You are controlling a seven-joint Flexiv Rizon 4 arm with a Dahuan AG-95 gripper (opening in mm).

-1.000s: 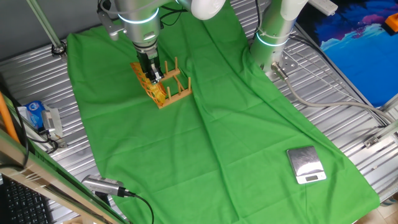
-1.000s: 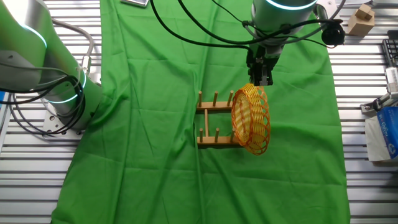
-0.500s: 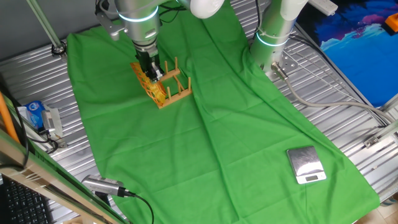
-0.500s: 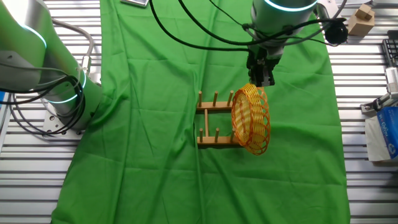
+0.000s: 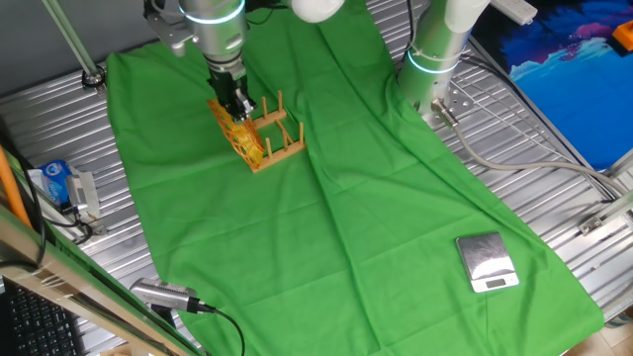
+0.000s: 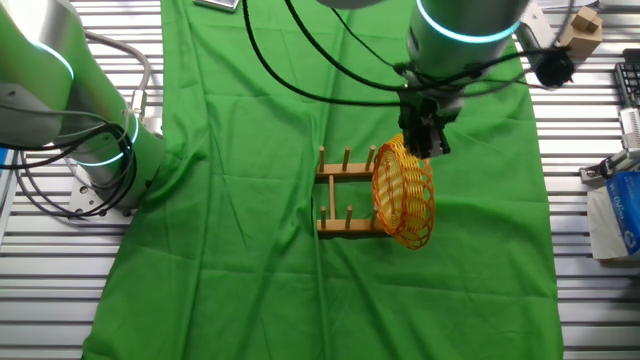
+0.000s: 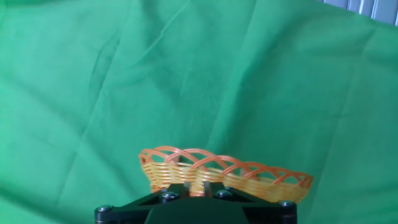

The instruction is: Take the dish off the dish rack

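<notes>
**Claw at the rim of the dish, dish on edge in the rack**

Where the arm comes down over the green cloth [image 5: 336, 198], we find the claw [image 6: 428, 147] at the upper rim of the dish [image 6: 404, 192], its dark fingers overlapping the wicker edge in both fixed views. In the hand view the claw [image 7: 198, 194] shows only as a dark body with screws along the bottom of the frame, and the woven rim of the dish [image 7: 224, 171] sits right against it at the middle. We cannot tell how far the fingers stand apart, nor whether they truly pinch the rim: the tips are hidden by the claw body in the hand view and too small in the fixed views.

The dish stands on edge, nearly upright, at one end of the dish rack [image 6: 345, 195]. In the one fixed view the dish [image 5: 235, 135] leans at the end of the rack [image 5: 277, 133] nearest the arm, with pegs of the rack rising beside it. In the other fixed view we see its yellow and orange weave facing toward the free pegs, its lower edge reaching past the base of the rack.

Further out, a square silver scale [image 5: 487, 262] lies near a corner of the cloth, well apart from the rack. A second robot base [image 5: 435, 59] stands at the cloth's edge, and a blue and white packet [image 5: 56, 183] rests on the metal table [image 5: 554, 168] beside the cloth.
</notes>
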